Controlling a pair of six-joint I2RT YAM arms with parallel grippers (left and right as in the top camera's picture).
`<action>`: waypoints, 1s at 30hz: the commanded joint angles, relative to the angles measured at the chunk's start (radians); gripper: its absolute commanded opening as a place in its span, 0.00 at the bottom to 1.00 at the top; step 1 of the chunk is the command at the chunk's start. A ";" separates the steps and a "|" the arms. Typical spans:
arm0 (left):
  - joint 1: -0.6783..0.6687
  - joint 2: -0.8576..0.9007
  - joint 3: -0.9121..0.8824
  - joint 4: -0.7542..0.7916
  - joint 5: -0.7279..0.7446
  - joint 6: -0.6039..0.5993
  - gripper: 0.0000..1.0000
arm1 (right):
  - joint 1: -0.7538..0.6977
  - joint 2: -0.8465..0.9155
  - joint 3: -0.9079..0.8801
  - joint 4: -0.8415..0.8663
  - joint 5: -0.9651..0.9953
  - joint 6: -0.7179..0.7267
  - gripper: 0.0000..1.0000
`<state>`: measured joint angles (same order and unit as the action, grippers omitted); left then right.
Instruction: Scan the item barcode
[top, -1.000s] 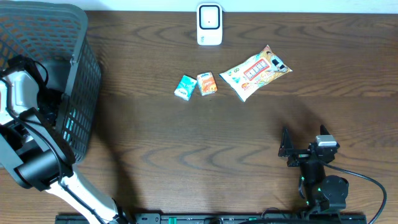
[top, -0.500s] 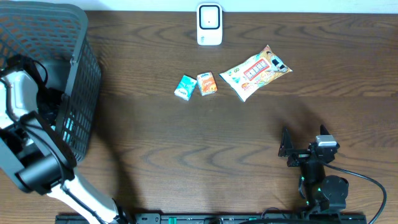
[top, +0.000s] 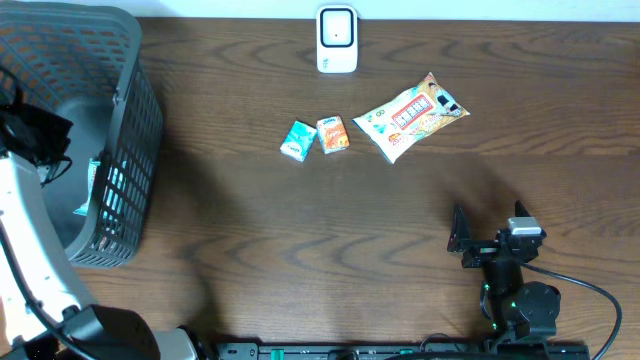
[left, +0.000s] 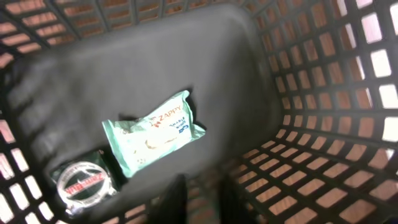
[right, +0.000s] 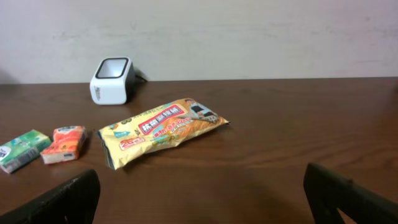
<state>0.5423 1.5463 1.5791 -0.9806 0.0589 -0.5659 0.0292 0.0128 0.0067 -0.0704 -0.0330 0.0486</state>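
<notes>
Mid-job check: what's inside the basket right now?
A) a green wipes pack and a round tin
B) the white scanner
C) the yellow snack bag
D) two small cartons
A: the left wrist view shows the green wipes pack and a round tin on the basket floor; the snack bag and scanner are out on the table.

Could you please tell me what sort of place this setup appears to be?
Probably a mock shop checkout: a barcode scanner, a plastic basket, and packaged goods such as a snack bag.
</notes>
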 joint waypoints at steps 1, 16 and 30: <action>0.002 0.018 0.004 -0.001 -0.007 0.008 0.58 | -0.011 -0.002 -0.001 -0.004 0.000 0.010 0.99; 0.034 0.319 -0.021 -0.116 -0.127 -0.023 0.98 | -0.011 -0.002 -0.001 -0.004 0.000 0.010 0.99; 0.050 0.507 -0.021 -0.103 -0.122 0.099 0.98 | -0.011 -0.002 -0.001 -0.004 0.000 0.010 0.99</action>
<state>0.5831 2.0327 1.5654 -1.0760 -0.0521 -0.5140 0.0292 0.0128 0.0067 -0.0704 -0.0330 0.0486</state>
